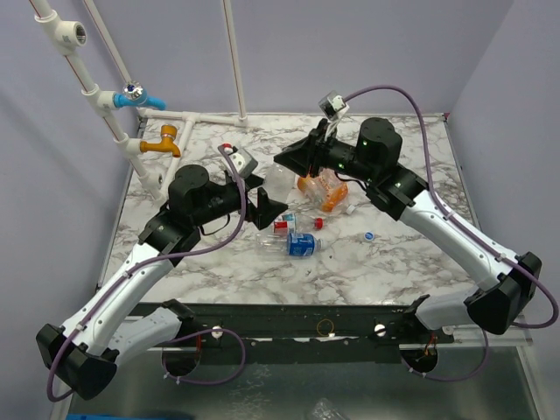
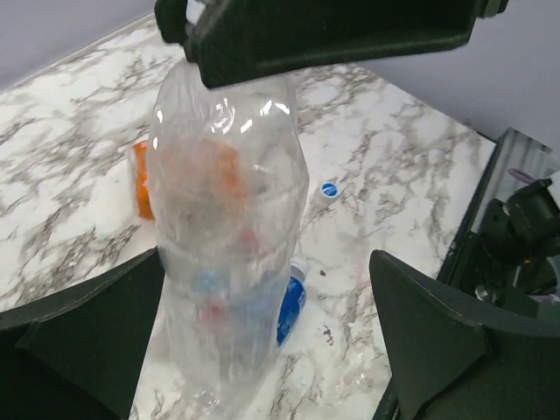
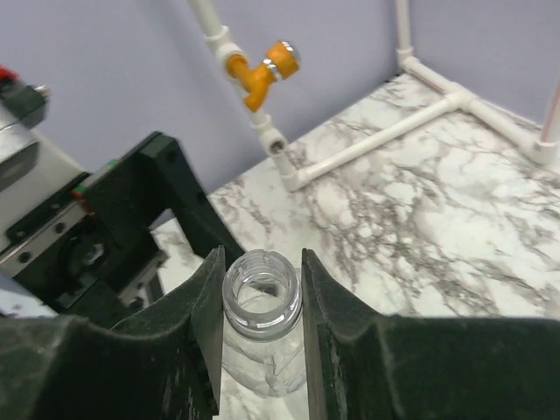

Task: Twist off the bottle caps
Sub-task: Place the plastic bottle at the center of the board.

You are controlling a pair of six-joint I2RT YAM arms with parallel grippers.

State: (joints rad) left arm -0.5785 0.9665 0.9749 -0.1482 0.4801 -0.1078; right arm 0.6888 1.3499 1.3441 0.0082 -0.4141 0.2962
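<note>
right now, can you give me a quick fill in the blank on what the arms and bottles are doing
1. The right gripper has its jaws shut on the ____ of the plain bottle.
2. The left gripper has its jaws ____ on either side of that bottle's body.
3. The loose cap on the table, right of the blue-labelled bottle, is blue and ____.
4. The blue-labelled bottle lies on its ____.

Missing words: neck; open; white; side

A robotics test cell — marble-patterned table, plain lilac walls, white plastic pipework with taps.
</note>
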